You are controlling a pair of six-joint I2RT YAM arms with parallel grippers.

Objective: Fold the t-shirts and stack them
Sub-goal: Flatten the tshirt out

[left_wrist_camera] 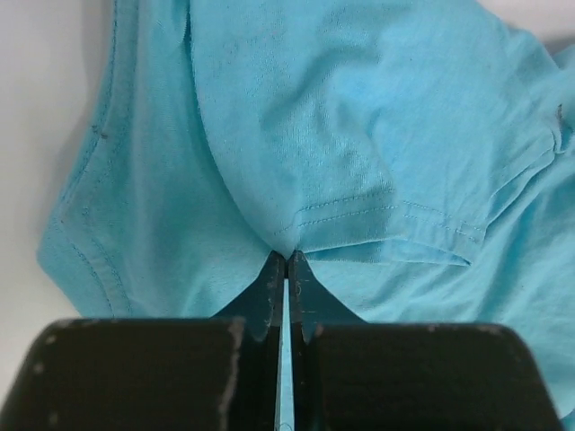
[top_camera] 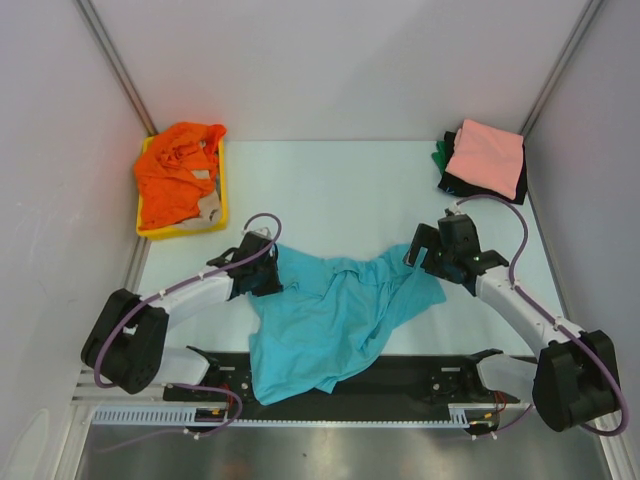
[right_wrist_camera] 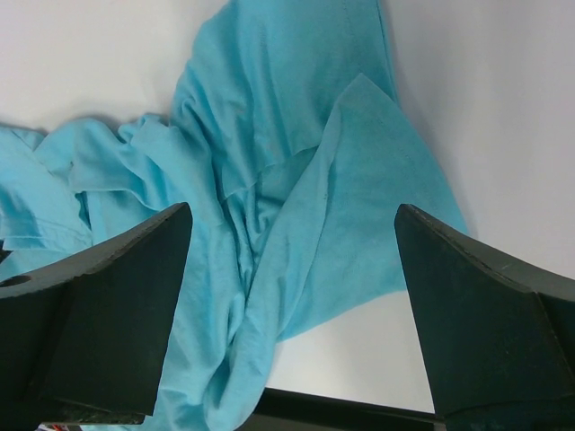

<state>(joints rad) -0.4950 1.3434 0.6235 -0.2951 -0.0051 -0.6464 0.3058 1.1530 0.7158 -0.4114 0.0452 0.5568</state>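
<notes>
The turquoise t-shirt (top_camera: 330,315) lies crumpled across the near middle of the table, its lower part hanging over the front edge. My left gripper (top_camera: 272,272) is shut on a fold of the turquoise t-shirt (left_wrist_camera: 359,135) near a sleeve hem, at the shirt's left upper edge. My right gripper (top_camera: 425,262) is open and empty, just above the shirt's right corner (right_wrist_camera: 296,180). A folded salmon pink t-shirt (top_camera: 487,153) tops a stack with black and green cloth at the back right. Orange t-shirts (top_camera: 175,175) and a beige one fill the yellow tray (top_camera: 180,231).
The yellow tray stands at the back left by the wall. The stack of folded shirts sits in the back right corner. White walls and metal frame posts close in the table on three sides. The black base rail (top_camera: 420,375) runs along the near edge.
</notes>
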